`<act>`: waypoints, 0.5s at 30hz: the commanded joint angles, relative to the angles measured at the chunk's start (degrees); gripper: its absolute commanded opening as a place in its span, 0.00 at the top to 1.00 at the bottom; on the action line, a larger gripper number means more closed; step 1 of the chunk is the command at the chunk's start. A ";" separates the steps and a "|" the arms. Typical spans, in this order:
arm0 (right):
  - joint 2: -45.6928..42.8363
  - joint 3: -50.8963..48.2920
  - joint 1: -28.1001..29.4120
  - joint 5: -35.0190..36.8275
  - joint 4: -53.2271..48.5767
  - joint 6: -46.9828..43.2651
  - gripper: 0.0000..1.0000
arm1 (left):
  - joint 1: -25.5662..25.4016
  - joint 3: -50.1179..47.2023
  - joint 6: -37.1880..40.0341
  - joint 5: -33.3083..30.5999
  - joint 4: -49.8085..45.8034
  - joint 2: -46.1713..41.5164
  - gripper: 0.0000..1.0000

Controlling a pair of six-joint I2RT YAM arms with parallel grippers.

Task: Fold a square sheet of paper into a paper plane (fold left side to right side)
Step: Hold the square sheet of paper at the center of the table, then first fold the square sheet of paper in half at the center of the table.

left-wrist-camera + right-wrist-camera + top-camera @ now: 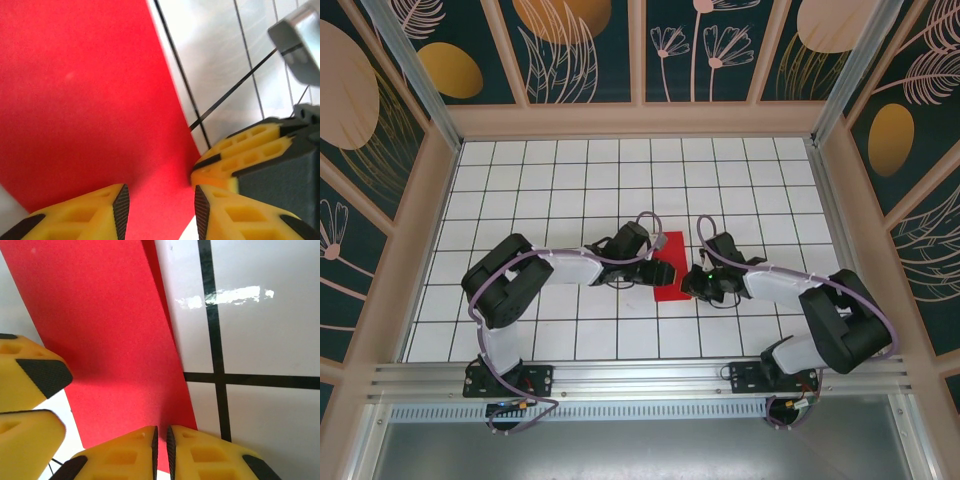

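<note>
The red sheet of paper (670,282) lies on the white grid table between the two arms, as a narrow upright strip. A second layer edge shows along its right side (159,300). My left gripper (658,262) hovers low over the paper's left part, open (161,210), with red paper (85,100) showing between its pads. My right gripper (692,283) sits at the paper's right edge (100,315). Its jaws (160,445) are drawn almost together, with a thin slit between them over the red edge. The right gripper's yellow fingers (245,150) nearly touch the left gripper's.
White tiles with black grid lines (215,375) stretch all around the paper. The table (620,170) is ringed by a beige wall with dark floral panels. Both arm bases stand on the metal rail (640,378) at the near edge.
</note>
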 commanded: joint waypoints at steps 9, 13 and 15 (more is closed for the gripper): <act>1.33 -1.43 1.08 6.19 -4.75 -0.04 0.82 | 3.64 8.45 -1.28 -3.41 -3.41 5.32 0.57; 1.52 -1.08 1.08 6.75 -5.33 -0.20 0.82 | 4.08 9.11 -0.81 -4.36 -4.14 6.38 0.57; 1.56 -0.61 1.17 7.37 -6.34 -0.53 0.82 | 4.31 9.05 -0.64 -5.31 -4.63 6.51 0.57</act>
